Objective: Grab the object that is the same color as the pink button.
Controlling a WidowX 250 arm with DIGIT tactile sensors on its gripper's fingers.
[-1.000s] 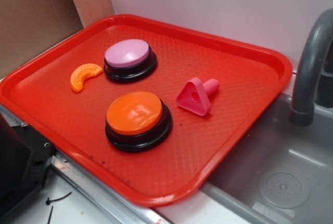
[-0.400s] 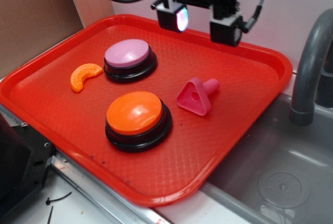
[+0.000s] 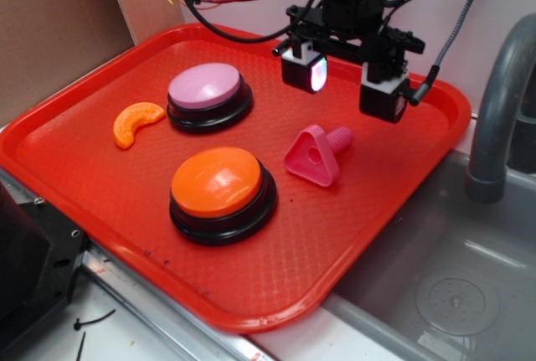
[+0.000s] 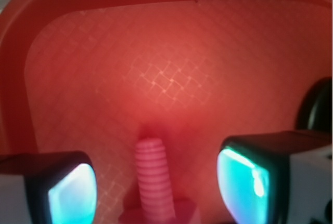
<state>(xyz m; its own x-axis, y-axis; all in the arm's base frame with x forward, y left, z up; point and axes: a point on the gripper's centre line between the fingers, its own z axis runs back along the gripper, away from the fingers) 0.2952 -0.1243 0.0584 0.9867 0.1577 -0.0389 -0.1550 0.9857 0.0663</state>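
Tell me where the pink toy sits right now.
In the exterior view the pink toy lies on the red tray, right of the orange button, just below the open hand; the wrist view shows its ribbed stem between the fingers.

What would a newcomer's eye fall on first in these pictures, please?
Probably the gripper, open and hanging just above the hot-pink toy near the middle of the red tray; the wrist view shows the toy's ribbed stem between its glowing fingers. Next come the orange button in front and the pink button behind it.
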